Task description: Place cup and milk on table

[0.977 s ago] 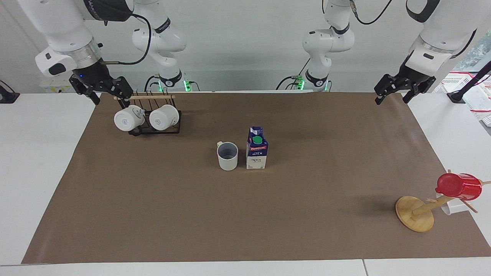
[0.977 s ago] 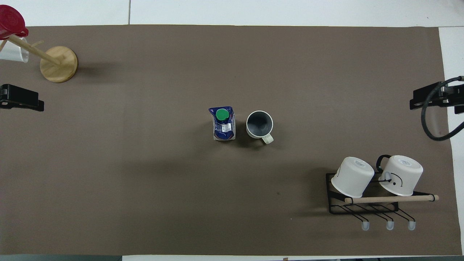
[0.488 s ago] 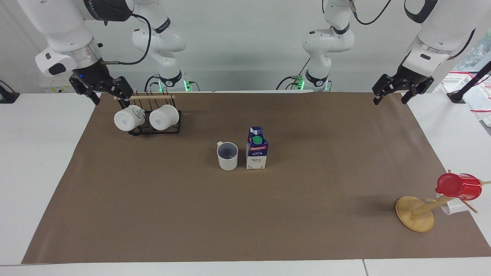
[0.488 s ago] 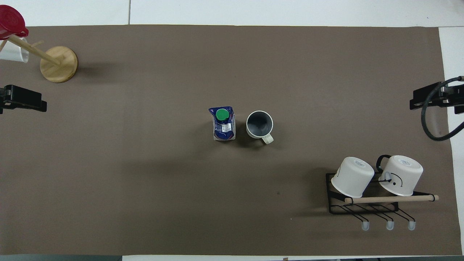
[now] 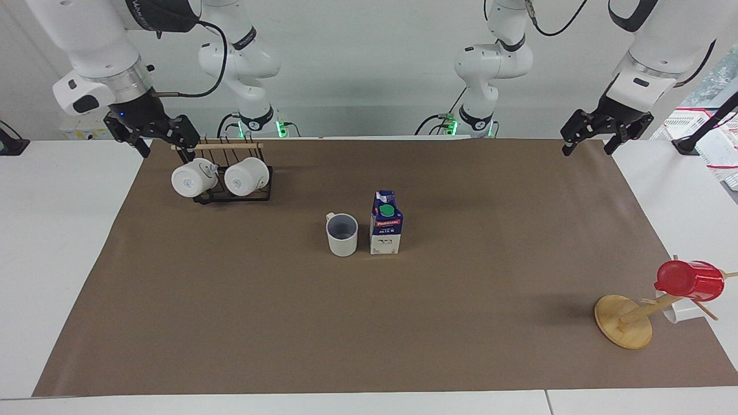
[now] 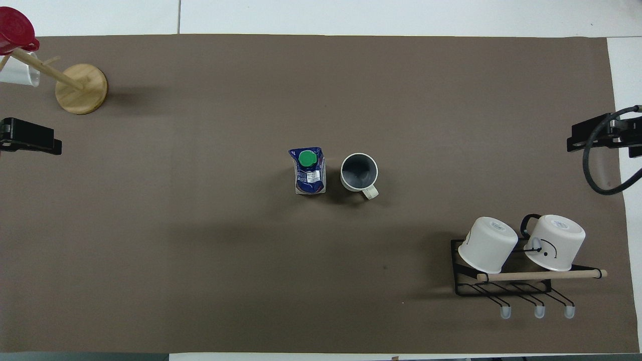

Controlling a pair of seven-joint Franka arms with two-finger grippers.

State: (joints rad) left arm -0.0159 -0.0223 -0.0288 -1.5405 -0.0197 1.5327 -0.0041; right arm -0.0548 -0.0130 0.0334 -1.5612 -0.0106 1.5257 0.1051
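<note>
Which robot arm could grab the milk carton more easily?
Probably the left. The milk stands beside the cup, toward the left arm's end, so the open left gripper could reach it without crossing the cup. The right gripper would meet the cup first.

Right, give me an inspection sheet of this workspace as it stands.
Surface: table, brown paper sheet flat.
Job's things: cup and milk upright side by side mid-table, apart.
Clutter: rack with two white mugs; wooden stand with red cup.
Grippers: left gripper and right gripper raised at their own ends, jaws open, empty.
Cables: black cable on right arm.
Surroundings: two more robot arms behind the table.
</note>
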